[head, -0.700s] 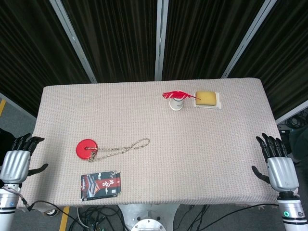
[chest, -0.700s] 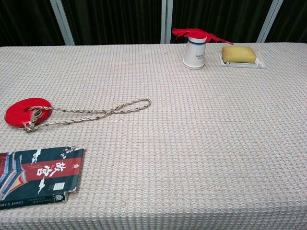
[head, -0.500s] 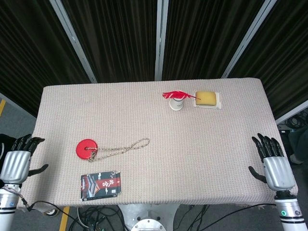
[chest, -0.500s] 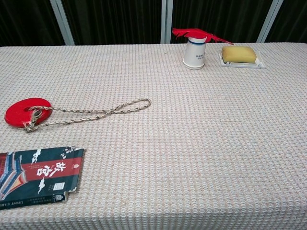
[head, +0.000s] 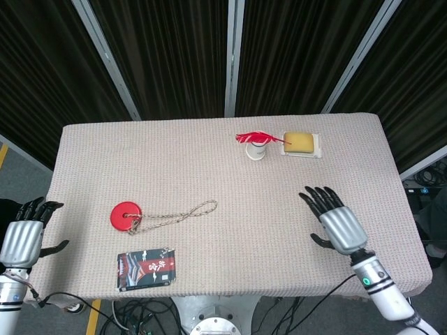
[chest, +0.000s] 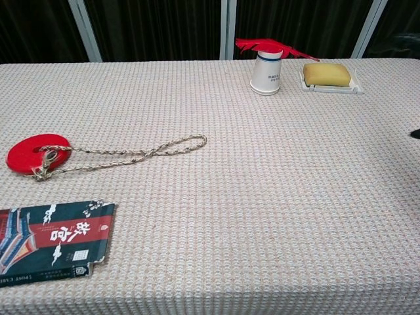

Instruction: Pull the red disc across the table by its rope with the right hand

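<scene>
The red disc (head: 126,214) sits in the left-middle of the head view, flat on the surface (head: 223,146), with its rope (head: 174,215) trailing off to the right and ending in a small loop near the center. Neither has budged. What did change: the right hand (head: 334,222) was hanging off the right edge a moment ago and has now swung in over the surface, lower right of frame, fingers (head: 316,198) spread and holding nothing. So the reach has started, but it's well apart from the rope loop, and the pull hasn't begun

Left hand (head: 22,236) is parked off the lower left edge, fingers apart, empty

Other stuff: a dark printed packet (head: 147,268) lies just below the disc, close enough that it might get nudged. At the top there's a white cup (head: 257,149) with a red feather (head: 255,137) on it, beside a yellow sponge (head: 299,142) in a tray (head: 319,146), all well clear. Nothing lies between hand and loop
</scene>
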Robot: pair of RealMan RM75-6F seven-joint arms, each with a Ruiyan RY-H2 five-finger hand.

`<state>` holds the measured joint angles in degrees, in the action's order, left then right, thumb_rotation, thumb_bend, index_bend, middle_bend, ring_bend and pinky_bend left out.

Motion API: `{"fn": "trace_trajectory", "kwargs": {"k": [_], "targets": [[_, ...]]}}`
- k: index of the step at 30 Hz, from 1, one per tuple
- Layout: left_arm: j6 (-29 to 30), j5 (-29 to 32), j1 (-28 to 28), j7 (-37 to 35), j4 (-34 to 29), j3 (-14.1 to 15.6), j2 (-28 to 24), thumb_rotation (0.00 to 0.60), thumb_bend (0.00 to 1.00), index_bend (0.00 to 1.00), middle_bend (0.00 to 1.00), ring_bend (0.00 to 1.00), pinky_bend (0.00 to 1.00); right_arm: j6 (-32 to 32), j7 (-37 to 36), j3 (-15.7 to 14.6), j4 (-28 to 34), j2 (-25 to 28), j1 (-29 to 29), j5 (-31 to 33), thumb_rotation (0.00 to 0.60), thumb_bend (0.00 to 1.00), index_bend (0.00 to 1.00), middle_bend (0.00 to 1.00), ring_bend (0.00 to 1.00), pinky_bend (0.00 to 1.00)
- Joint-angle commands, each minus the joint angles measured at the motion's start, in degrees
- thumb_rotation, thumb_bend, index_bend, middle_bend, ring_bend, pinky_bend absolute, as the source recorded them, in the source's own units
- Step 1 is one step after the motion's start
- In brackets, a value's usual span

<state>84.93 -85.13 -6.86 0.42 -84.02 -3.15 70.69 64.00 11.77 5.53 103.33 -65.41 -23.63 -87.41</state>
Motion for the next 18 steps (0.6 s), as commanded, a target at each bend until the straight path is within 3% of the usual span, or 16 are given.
{"fn": "trace_trajectory", "kwargs": {"k": [1,8,18], "targets": [[0.55,0.12,0.3,-0.32,0.19,-0.17,-0.03,0.6,0.0,0.22,0.22,0.1,0.14,-13.23,3.75,5.91,0.29,-5.7,-11.67,7.05,0.6,0.14,0.0,0.01,0.0,0.0],[0.73,0.34,0.73,-0.97,0.7,-0.07,-0.33,0.6,0.0,0.22,0.22,0.1,0.15,-24.19,7.05,8.26,-7.46,-17.96,-23.01,16.34,0.6,0.16,0.0,0.06,0.0,0.0],[0.88,0.86,1.3,-2.48,2.08,-0.11,-0.59,0.6,0.0,0.22,0.22,0.1,0.15,-27.25,11.81,7.82,-17.7,-29.05,-31.58,26.32,0.6,0.17,0.0,0.1,0.0,0.0]]}}
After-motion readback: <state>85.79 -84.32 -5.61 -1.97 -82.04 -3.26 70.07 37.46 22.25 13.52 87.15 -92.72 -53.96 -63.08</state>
